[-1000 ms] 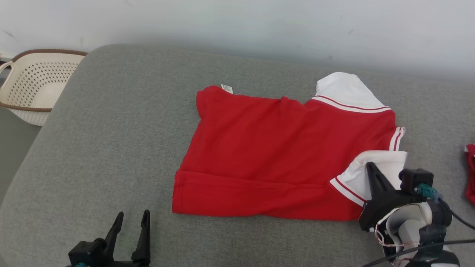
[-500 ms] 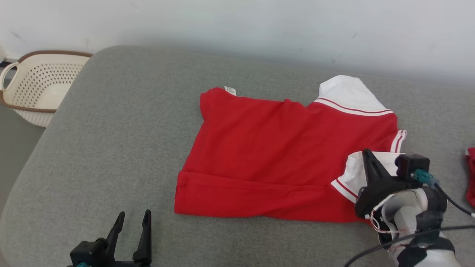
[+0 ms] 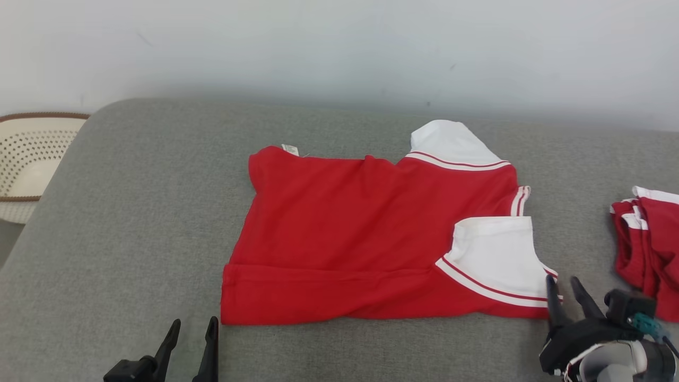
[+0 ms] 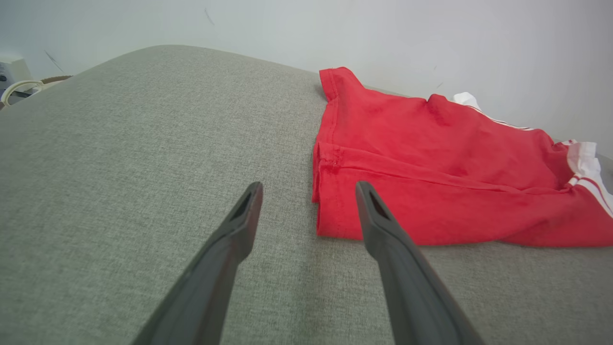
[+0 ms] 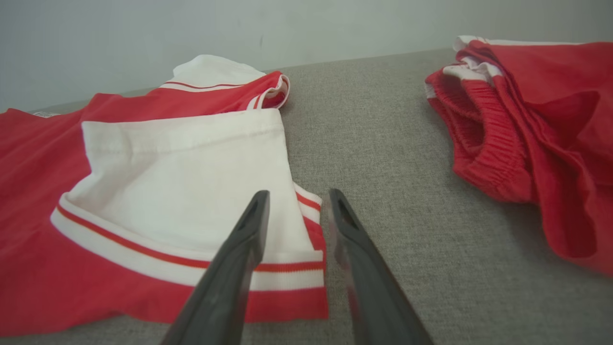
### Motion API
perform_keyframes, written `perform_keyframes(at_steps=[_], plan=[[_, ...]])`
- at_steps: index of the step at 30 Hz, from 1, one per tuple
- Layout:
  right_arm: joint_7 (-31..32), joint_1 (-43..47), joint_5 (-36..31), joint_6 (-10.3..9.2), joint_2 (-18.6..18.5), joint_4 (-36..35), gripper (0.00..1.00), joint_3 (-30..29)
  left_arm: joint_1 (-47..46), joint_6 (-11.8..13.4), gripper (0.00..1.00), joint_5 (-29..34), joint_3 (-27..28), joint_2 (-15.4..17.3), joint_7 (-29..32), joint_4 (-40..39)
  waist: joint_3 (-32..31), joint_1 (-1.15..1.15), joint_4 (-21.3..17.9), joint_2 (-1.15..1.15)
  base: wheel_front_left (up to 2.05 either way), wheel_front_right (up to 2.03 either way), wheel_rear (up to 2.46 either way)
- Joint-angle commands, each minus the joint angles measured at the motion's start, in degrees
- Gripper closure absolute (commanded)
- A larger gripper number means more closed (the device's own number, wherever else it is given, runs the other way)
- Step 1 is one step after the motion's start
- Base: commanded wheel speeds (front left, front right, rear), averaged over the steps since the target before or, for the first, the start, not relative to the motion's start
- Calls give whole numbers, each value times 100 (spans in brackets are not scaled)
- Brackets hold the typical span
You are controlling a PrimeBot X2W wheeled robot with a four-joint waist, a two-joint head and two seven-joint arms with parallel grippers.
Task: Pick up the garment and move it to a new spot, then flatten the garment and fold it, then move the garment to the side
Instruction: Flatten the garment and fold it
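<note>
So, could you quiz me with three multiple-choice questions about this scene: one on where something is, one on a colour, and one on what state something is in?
1. Where is the perforated basket?
A) past the left edge of the grey cushion
B) on top of the cushion
C) hanging on the wall

2. What colour are the sleeves of the flat red shirt?
A) black
B) white with red stripes
C) green

3. How is the right gripper?
A) clamped on a sleeve
B) fingers apart, holding nothing
C) gripping the basket

Answers:
1 A, it sits beyond the cushion at the head view's left.
2 B, both sleeves show white with red trim.
3 B, the right wrist view shows a gap between its fingers.
</note>
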Motion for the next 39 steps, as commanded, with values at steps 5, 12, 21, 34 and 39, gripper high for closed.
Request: perform_keyframes(at_steps=[5, 12, 21, 34, 39], plan=[[-5, 346, -89, -7, 42, -126, 0, -208, 73, -8, 0, -10, -3, 4, -3, 2, -71, 0, -161, 0, 0, 0, 0], [-5, 365, -3, -7, 88, -102, 0, -230, -34, -34, 0, 37, 1, 3, -3, -19, 65, 0, -131, 0, 0, 0, 0], [-5, 166, 146, -7, 117, 146, 0, -115, -201, -74, 0, 12, 40, 3, -3, -14, 281, 0, 47, 0, 0, 0, 0], [7, 51, 369, -8, -44, 410, 100, 281, -377, -156, 0, -219, 47, 3, -3, 120, 397, 0, 29, 0, 0, 0, 0], [5, -23, 365, -9, -87, 316, 100, 330, -584, -245, 0, -769, -20, 2, -3, 488, 461, 0, -57, 0, 0, 0, 0]])
